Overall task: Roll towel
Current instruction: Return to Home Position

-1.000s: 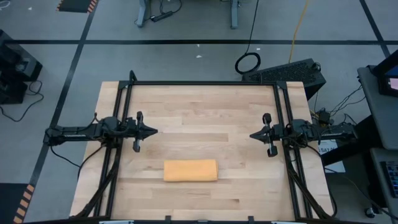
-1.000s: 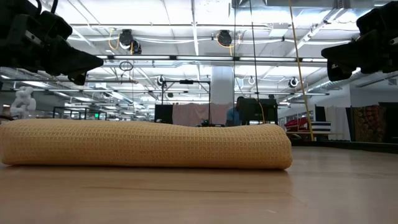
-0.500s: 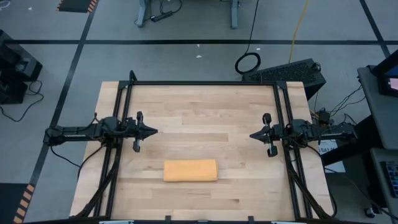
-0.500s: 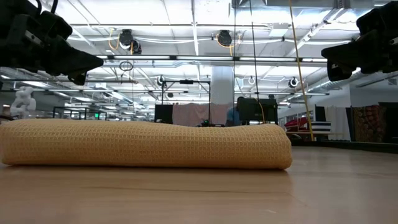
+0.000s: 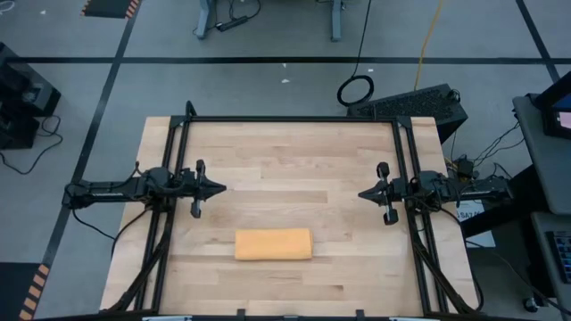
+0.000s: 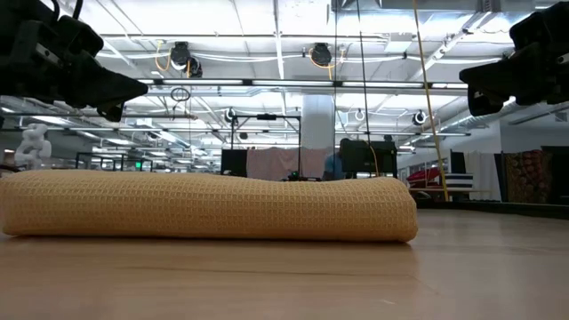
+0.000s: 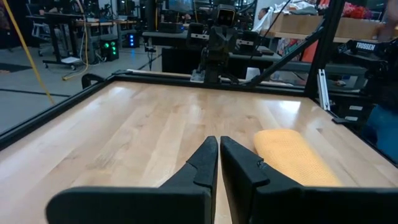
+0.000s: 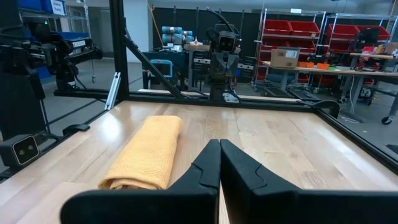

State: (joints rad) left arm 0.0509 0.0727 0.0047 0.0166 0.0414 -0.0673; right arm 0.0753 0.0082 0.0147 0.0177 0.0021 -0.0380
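The towel (image 5: 273,244) lies rolled on the table (image 5: 294,143), about midway between its left and right sides and close to the edge nearest the low camera, with its length running from side to side. The left gripper (image 5: 217,188) hangs over the table's left side and the right gripper (image 5: 364,193) over its right side. They point at each other across the middle, both behind the towel and well apart from it.
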